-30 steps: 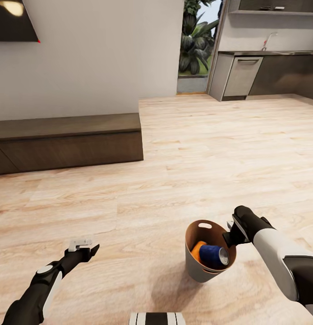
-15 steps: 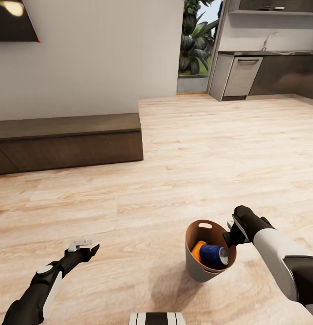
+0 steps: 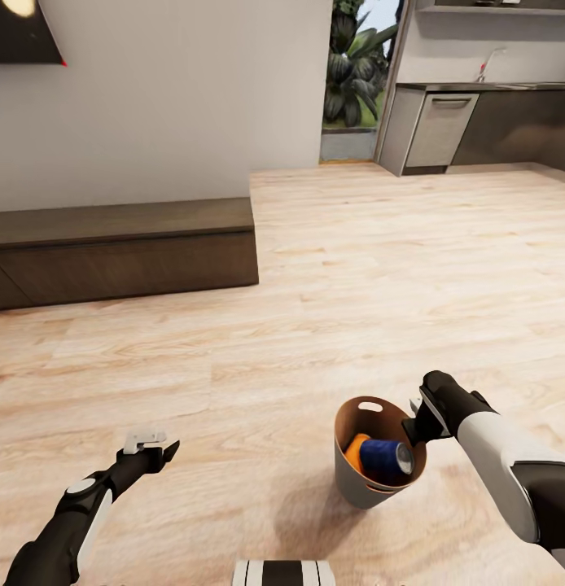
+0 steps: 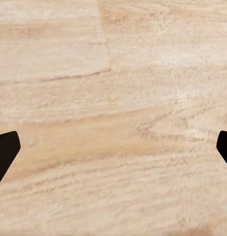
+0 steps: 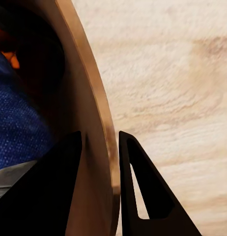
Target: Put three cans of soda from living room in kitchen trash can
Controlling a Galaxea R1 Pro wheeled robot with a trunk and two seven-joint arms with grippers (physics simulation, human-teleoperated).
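Observation:
The tash can [image 3: 353, 485], grey outside and coppery brown inside, hangs low over the wood floor at the lower right of the head view. Inside it lie a dark blue can of soda [image 3: 386, 458] and an orange one [image 3: 356, 450]; a third is hidden. My right gripper [image 3: 414, 422] is shut on the bin's rim [image 5: 96, 123], one finger inside and one outside, with the blue can [image 5: 17, 123] close by. My left gripper [image 3: 156, 444] hangs open over bare floor, its fingertips [image 4: 5, 147] wide apart.
A long dark low cabinet [image 3: 120, 252] stands against the white wall at the left, under a TV corner [image 3: 22, 32]. Far ahead on the right are the kitchen's grey units [image 3: 510, 122], a steel appliance front [image 3: 439, 130] and a doorway with plants [image 3: 352, 81]. Wood floor lies between.
The whole view has shifted a little: the kitchen and TV sit higher in the picture. Both arms and the held bin keep their places relative to me.

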